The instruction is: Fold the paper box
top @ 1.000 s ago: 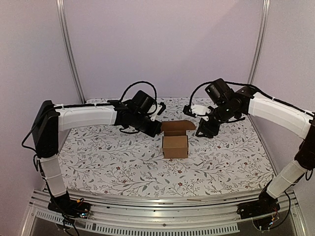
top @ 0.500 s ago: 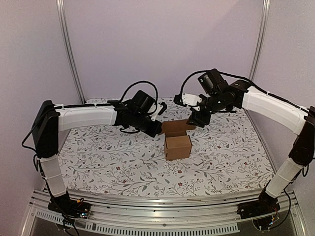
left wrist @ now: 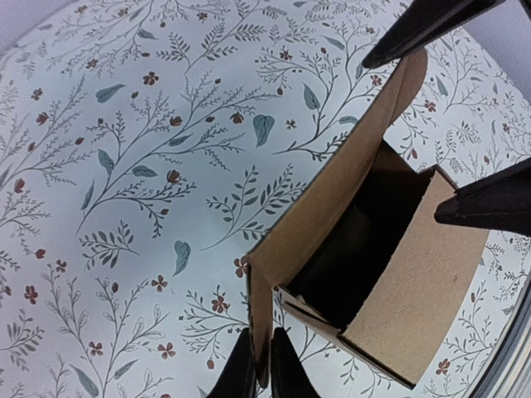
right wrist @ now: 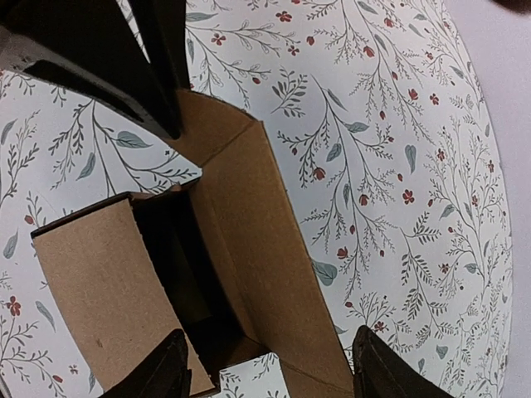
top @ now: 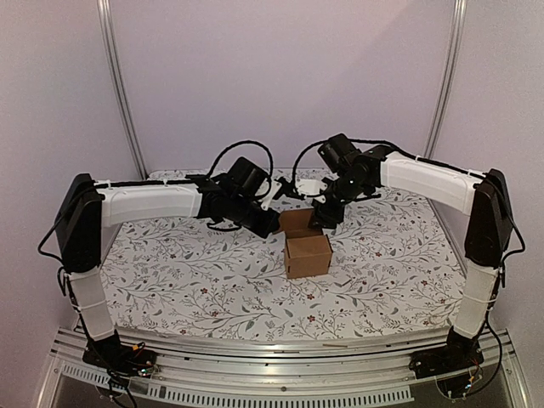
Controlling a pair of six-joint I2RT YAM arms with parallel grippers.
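1. Where the floral worktop (top: 170,280) fills the middle of the top view, the paper box (top: 308,253) stands upright just right of centre, with its top flaps open.
2. In the left wrist view, the left claw (left wrist: 259,373) sits at the bottom edge, pinched together on the edge of the box's tall side flap (left wrist: 332,191).
3. The right claw (right wrist: 270,332) has its fingers spread wide at the bottom of its own view, over the open box. It seems to straddle one wall, though contact is hard to judge.
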